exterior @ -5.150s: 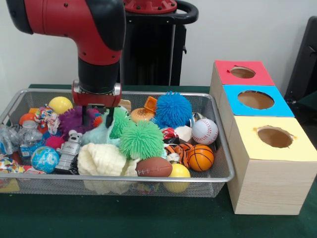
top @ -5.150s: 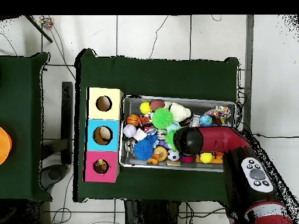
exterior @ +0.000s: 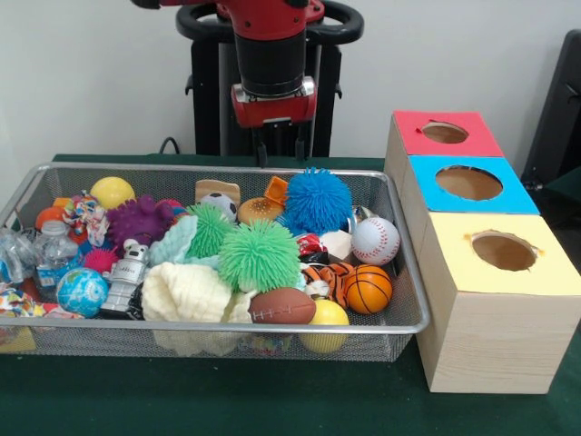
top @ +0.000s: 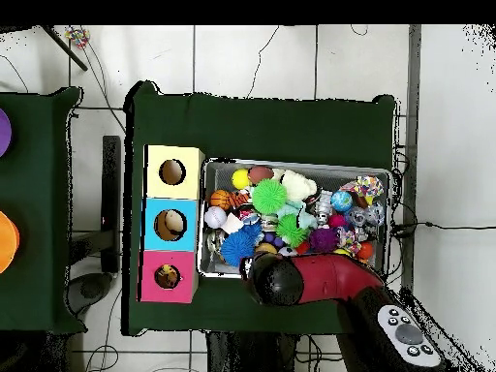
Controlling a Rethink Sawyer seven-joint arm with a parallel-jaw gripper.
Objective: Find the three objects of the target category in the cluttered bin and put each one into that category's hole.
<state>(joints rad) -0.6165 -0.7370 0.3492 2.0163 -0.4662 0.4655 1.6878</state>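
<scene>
Our gripper (exterior: 272, 145) hangs behind the wire bin (exterior: 54, 324)'s far rim; it is set open. Across the front view we see a globe ball (exterior: 82, 291), a purple spiky ball (exterior: 138, 221), a green pom (exterior: 260, 255) and a football (exterior: 281, 306). These crowd the tiger-striped plush (exterior: 324, 275), wedged beside a basketball (exterior: 367, 289) below a baseball (exterior: 375, 240). Rightmost, the yellow-surround hole (exterior: 445, 133) tops its box. We read no writing.
</scene>
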